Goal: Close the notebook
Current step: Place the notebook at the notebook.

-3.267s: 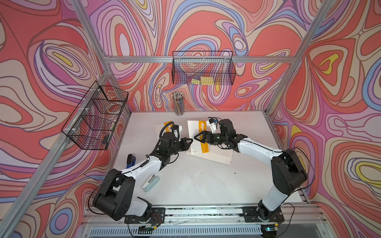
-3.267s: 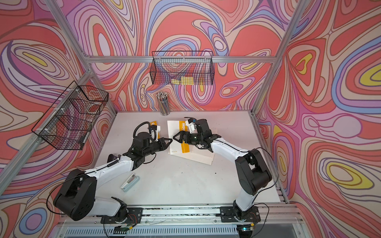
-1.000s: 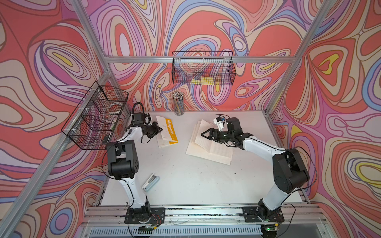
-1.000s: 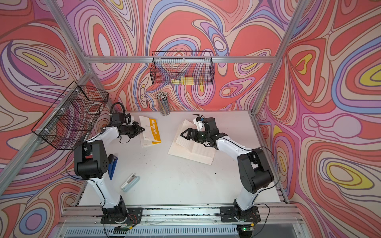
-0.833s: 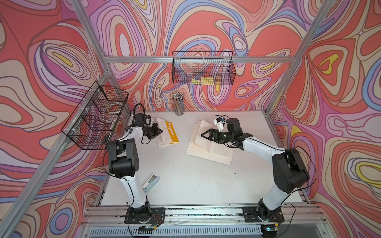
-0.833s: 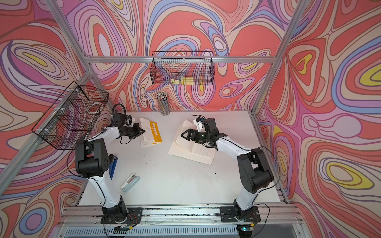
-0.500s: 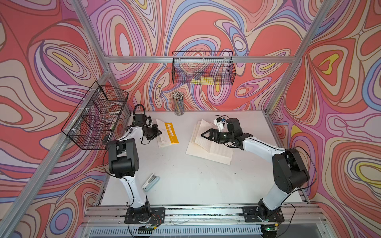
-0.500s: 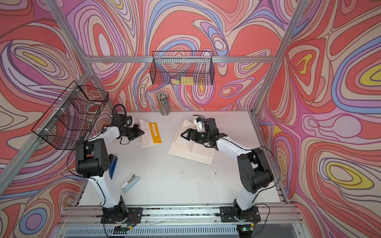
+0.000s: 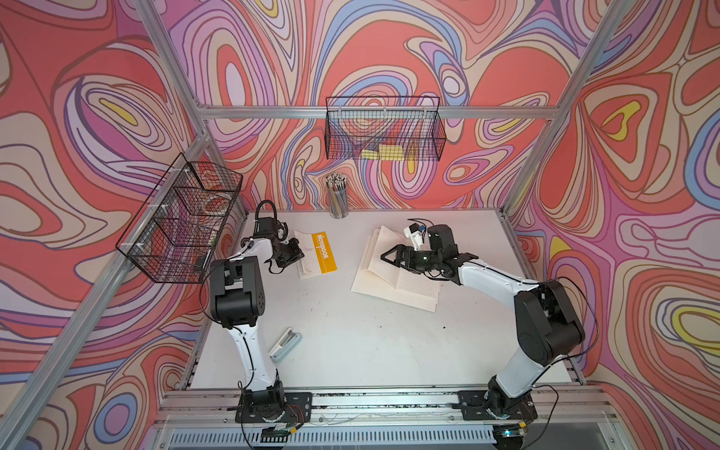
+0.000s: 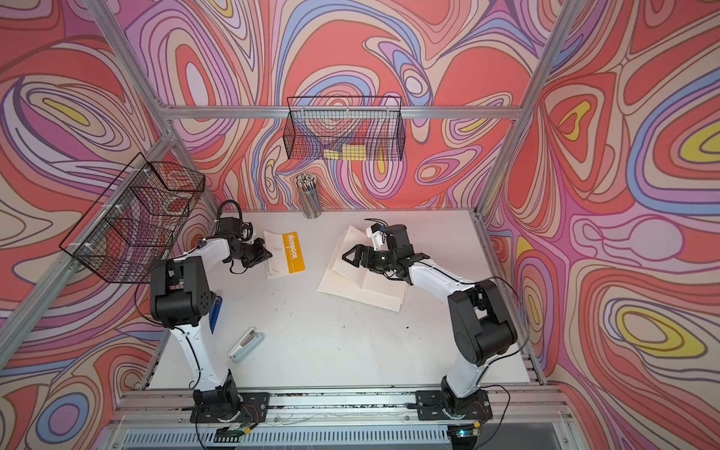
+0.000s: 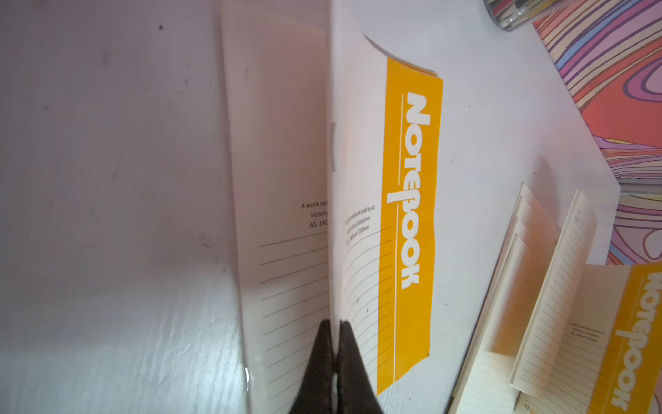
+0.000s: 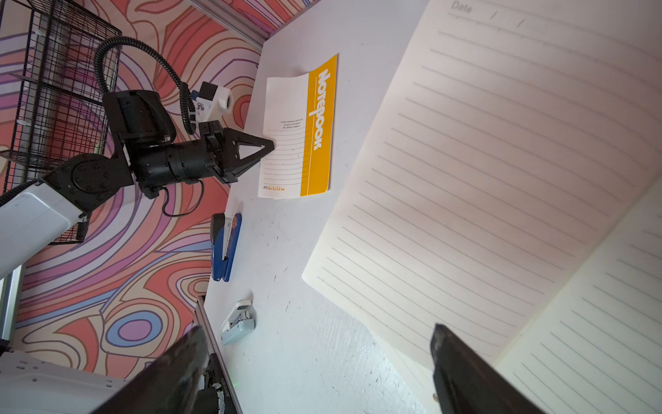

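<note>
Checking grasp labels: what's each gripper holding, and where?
Left gripper pinches the yellow-striped notebook by its white long edge. Right gripper open over the open notebook, holding nothing.

Walls [image 9: 389,58]: swirling contour bands in coral red, lilac, cream, blue, with yellow patches; table [image 9: 370,343] plain white, faintly speckled. Notebook cover [image 9: 319,255]: white with an orange-yellow band, white lettering, thin grey rules; open notebook [image 9: 405,286] cream pages ruled in grey. Wire baskets [image 9: 383,128] black; one stapler [image 12: 225,247] dark blue, second stapler [image 9: 285,344] pale grey-blue and white.
</note>
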Robot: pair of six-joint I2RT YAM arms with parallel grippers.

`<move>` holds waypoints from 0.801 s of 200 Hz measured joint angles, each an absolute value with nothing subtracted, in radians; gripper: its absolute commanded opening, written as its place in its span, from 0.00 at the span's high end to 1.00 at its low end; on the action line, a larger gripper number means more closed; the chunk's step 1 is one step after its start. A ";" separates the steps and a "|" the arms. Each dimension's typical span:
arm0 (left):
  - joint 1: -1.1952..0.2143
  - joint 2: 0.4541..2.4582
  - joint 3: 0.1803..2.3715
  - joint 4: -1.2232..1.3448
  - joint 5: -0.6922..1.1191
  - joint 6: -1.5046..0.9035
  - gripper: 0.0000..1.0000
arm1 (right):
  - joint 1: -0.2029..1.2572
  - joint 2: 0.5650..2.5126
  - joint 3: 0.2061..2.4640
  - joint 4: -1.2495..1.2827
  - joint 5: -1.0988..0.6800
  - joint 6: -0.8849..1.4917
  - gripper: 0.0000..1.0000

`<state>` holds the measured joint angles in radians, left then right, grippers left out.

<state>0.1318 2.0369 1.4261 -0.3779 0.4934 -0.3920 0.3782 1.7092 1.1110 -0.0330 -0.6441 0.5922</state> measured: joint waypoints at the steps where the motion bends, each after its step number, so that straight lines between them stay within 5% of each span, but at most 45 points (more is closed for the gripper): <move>1: 0.132 2.037 1.427 -0.378 0.492 -0.392 1.00 | 0.378 1.709 1.111 -0.033 -0.644 0.593 0.02; 160: 0.132 2.082 1.467 -0.402 0.451 -0.369 1.00 | 0.378 1.709 1.111 -0.031 -0.644 0.596 0.02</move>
